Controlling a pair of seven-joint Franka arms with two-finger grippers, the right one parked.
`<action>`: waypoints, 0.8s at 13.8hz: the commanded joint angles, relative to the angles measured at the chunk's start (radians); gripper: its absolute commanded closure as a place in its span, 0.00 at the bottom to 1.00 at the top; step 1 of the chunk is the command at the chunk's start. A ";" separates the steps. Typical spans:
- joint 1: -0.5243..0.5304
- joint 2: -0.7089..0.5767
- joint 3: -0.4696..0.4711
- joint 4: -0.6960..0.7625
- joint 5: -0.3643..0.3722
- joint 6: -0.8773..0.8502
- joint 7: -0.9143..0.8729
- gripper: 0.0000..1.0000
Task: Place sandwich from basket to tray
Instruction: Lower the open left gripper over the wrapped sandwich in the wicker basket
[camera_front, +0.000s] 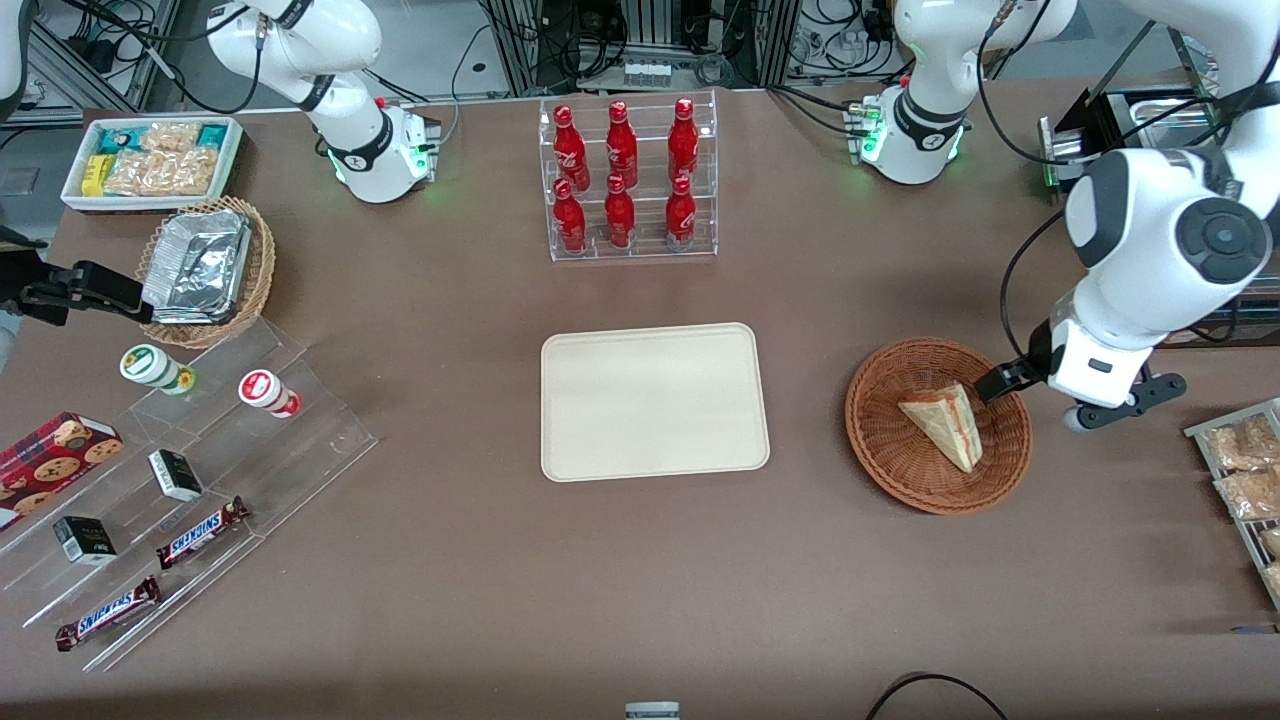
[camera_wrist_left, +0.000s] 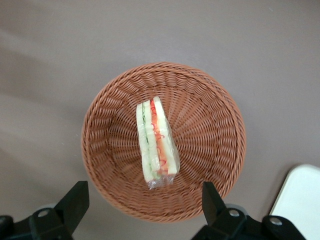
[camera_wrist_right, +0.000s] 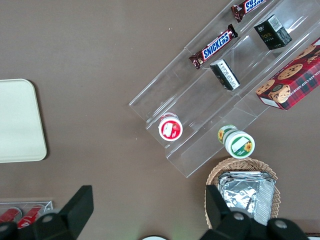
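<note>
Wicker basket (camera_front: 938, 427) at the front view's right held the sandwich (camera_front: 944, 424); gripper (camera_wrist_left: 142, 202) hovered above, fingers (camera_wrist_left: 75, 200) wide, empty; tray (camera_front: 654, 401) sat centre.

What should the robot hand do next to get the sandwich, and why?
Probably go straight down. The gripper hangs open above the basket, and the sandwich lies in the middle of the basket, lined up between the two fingers but not yet touched. Lowering should put the fingers on either side of it so they can close, then carry it to the tray.
</note>
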 joint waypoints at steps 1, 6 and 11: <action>-0.008 -0.044 0.002 -0.127 0.004 0.133 -0.159 0.00; -0.008 -0.014 0.001 -0.199 0.004 0.238 -0.219 0.00; -0.011 0.064 -0.002 -0.212 0.002 0.327 -0.230 0.00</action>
